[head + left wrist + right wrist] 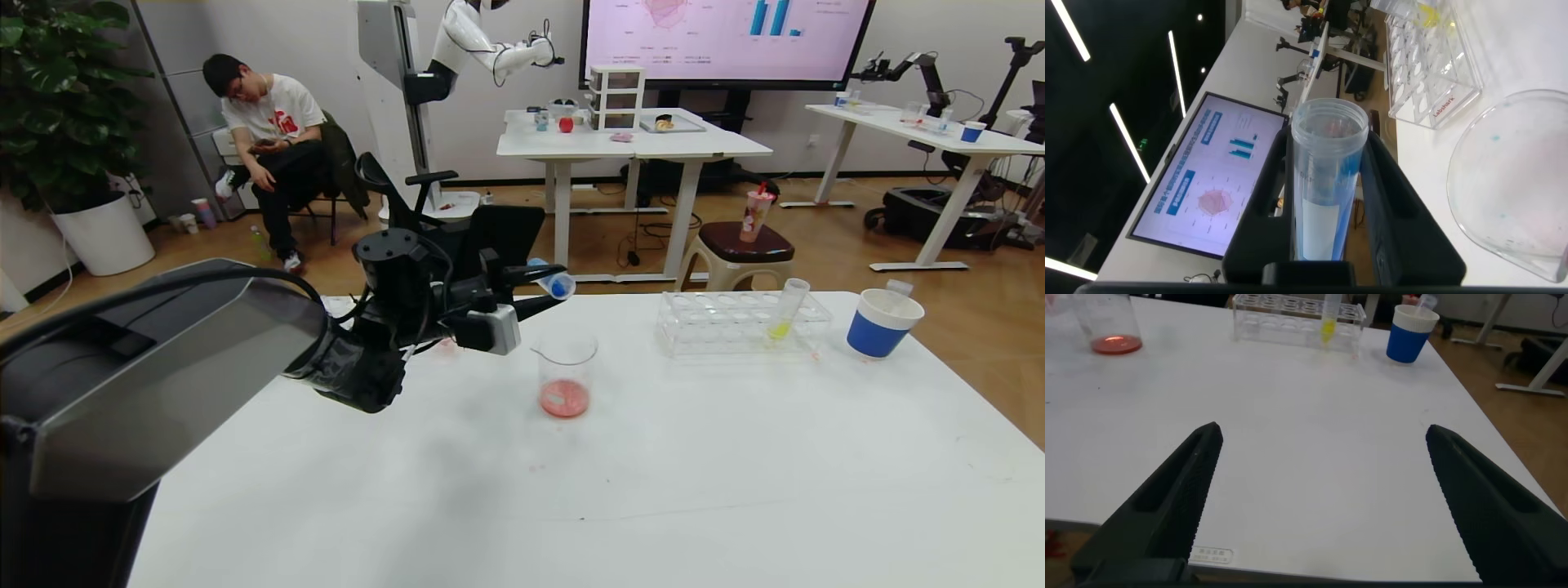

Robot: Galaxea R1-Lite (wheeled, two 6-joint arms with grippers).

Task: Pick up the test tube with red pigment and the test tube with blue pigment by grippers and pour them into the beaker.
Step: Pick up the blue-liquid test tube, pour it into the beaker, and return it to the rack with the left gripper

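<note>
Head view: the robot's left gripper (535, 287), a black two-fingered claw, reaches in over the white table (571, 490), its fingers (539, 272) closed on the slim clear plastic test tube with blue pigment (553, 282), which lies nearly level between them with its mouth pointing past the fingertips. Just below and slightly beyond those fingertips stands the short, wide clear glass beaker (565, 374), a pool of red-orange liquid in its bottom. Farther right of the fingers sits a clear plastic tube rack (739, 327) holding a slim tube of yellow liquid (786, 310), then a blue-and-white paper cup (880, 323) with a clear tube leaning in it. Left wrist view confirms the grip, both fingers pressed against the tube's sides (1327, 175). Right wrist view shows the right gripper (1323, 498) spread wide over bare tabletop, holding nothing, well apart from the beaker.
</note>
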